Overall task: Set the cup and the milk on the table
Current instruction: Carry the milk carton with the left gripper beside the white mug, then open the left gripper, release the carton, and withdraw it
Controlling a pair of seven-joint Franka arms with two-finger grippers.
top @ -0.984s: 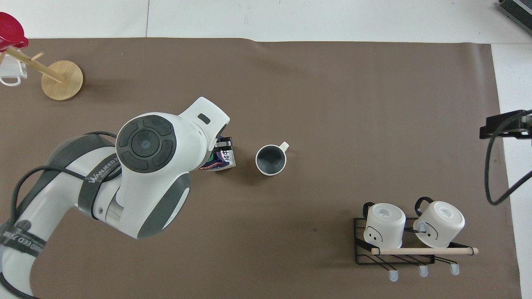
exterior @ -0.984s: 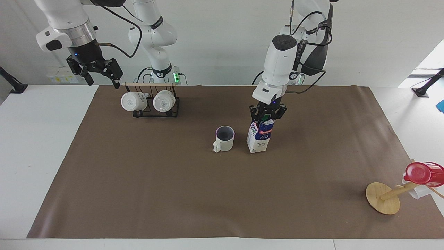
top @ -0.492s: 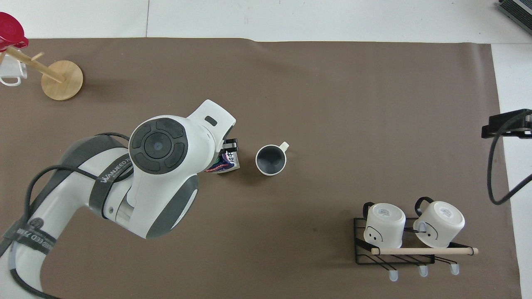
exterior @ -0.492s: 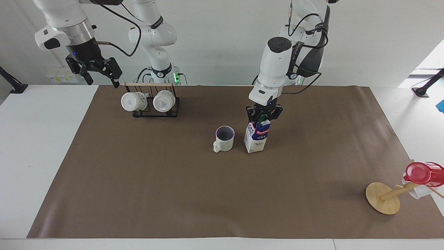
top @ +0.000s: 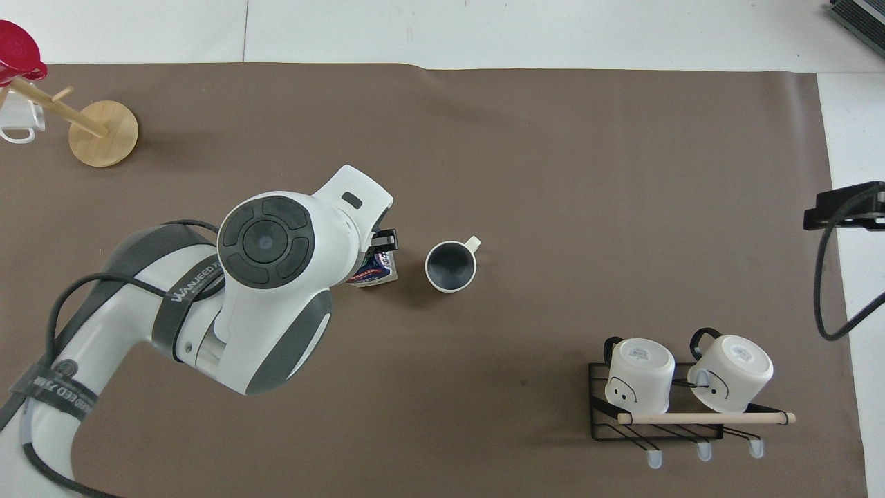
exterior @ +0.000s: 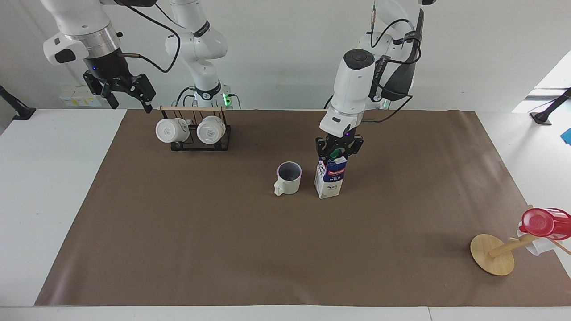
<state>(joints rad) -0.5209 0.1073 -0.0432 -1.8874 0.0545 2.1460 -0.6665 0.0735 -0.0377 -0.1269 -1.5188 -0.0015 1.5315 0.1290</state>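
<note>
Your left gripper (exterior: pixel 337 153) sits at the gabled top of the milk (exterior: pixel 330 179), its fingers partly open at the carton just around the green cap, and the carton stands upright with its base on the brown sheet of the table (exterior: pixel 178 249). From overhead you see only a corner of the milk (top: pixel 377 268), because the left arm's big white wrist covers the rest of it. The cup (exterior: pixel 287 178) stands upright on the sheet just beside the milk, toward the right arm's end of the table, apart from the carton and with nothing touching it; its dark inside faces up and its handle points away from the robots, as the overhead view shows on the cup (top: pixel 451 265). Your right gripper (exterior: pixel 129 93) waits in the air over the edge of the table at the right arm's end, beside the black wire rack (exterior: pixel 200 139), with its fingers spread and nothing between them. Two white mugs (exterior: pixel 171 130) stand upside down on that rack beside a wooden rod. At the left arm's end, farther from the robots, you have a wooden stand (exterior: pixel 493 254) with a round base, carrying a red cup (exterior: pixel 545 223).
</note>
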